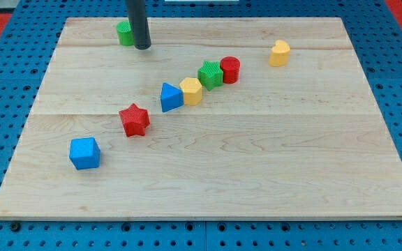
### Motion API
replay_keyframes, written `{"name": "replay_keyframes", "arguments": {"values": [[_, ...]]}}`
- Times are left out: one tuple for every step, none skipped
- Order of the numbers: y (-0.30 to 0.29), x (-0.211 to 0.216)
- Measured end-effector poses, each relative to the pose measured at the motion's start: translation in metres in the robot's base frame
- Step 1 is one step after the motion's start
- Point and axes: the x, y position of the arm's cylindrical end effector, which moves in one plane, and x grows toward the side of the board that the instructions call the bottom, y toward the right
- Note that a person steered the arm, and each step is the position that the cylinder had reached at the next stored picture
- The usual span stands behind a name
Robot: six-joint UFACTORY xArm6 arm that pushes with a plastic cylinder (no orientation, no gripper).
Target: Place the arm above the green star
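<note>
A pale wooden worktop [208, 181] carries 8 small blocks. My tip [142, 47], the end of a dark rod with no fingers to open or close, rests near the view's top left, just beside a green cylinder [124, 33]. The green star [210, 74] sits well apart, toward the view's right, in a diagonal row: red cylinder [230, 69] touching it, then yellow hexagon [191, 90] and blue triangle [171, 97]. The approach seems barely begun; next, my tip likely must travel right to stop just above the star's top edge.
</note>
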Motion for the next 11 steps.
{"name": "replay_keyframes", "arguments": {"values": [[0.01, 0.0], [0.02, 0.0], [0.03, 0.0], [0.039, 0.0], [0.046, 0.0], [0.057, 0.0], [0.072, 0.0], [0.083, 0.0], [0.094, 0.0], [0.096, 0.0], [0.098, 0.0]]}}
